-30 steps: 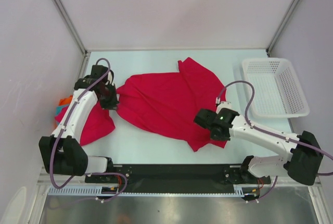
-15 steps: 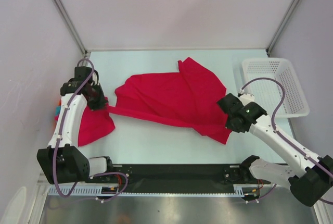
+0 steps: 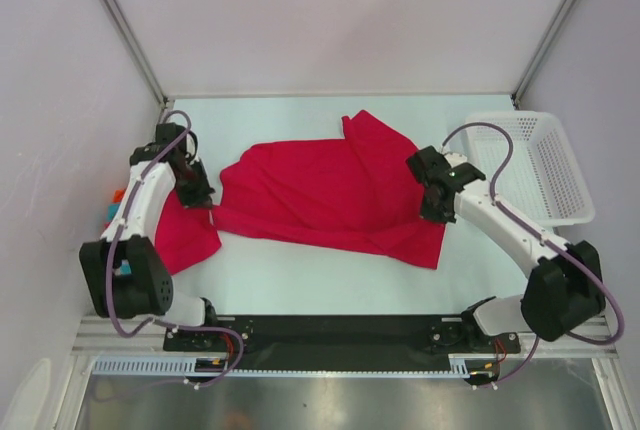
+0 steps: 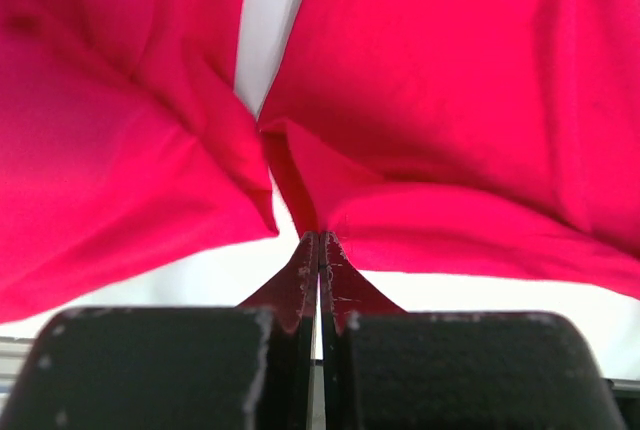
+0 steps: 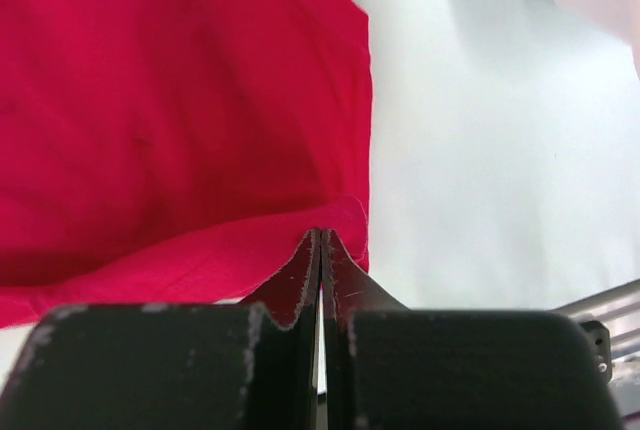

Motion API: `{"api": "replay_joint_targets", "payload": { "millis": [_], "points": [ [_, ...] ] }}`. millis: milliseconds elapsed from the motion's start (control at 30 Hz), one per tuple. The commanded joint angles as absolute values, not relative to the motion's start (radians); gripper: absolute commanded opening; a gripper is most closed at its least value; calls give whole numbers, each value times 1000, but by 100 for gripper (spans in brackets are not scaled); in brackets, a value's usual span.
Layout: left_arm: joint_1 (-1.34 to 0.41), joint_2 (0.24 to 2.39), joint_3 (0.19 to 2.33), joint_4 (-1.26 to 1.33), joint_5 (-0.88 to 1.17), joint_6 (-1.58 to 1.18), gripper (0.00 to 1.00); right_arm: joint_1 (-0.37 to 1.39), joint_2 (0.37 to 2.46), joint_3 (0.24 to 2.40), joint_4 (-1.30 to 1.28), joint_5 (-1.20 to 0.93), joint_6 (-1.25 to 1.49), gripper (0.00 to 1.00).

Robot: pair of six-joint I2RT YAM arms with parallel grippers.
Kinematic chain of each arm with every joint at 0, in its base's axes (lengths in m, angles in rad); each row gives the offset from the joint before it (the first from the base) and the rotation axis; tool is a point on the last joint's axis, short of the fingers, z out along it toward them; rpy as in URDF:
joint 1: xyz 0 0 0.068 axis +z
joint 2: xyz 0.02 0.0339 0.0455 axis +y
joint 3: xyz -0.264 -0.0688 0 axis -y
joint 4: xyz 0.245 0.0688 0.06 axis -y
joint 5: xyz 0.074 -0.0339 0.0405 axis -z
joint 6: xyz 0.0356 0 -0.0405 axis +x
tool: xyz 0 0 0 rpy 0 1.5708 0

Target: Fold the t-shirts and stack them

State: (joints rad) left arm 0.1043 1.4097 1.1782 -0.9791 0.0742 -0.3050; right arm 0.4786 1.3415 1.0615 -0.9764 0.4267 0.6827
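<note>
cloth lies spread between the two arms: the left pincer [image 4: 320,236], pressed together, pinches a pulled-out corner of the crimson t-shirt [image 3: 330,190], and the right pincer [image 5: 320,234] nips its hem on the far side. a second red t-shirt [image 3: 195,240] lies just left of the left pincer (partly under that arm). the white basket [image 3: 545,175] sits right of the right pincer on the tabletop [image 3: 300,270].

red t-shirt [image 3: 330,195]: rumpled flat, centre | second red t-shirt [image 3: 195,238]: bunched, left | orange and teal garments [image 3: 117,194]: far left
</note>
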Motion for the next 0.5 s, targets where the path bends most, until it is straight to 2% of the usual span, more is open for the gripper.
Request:
{"api": "replay_joint_targets", "payload": {
  "millis": [0,467],
  "points": [
    [112,1508,1268,-930,123,-295,0,422,1420,1130,-885,407,586,0],
    [110,1753,1423,-910,121,-305,0,333,1572,1187,-825,390,514,0]
  ]
}}
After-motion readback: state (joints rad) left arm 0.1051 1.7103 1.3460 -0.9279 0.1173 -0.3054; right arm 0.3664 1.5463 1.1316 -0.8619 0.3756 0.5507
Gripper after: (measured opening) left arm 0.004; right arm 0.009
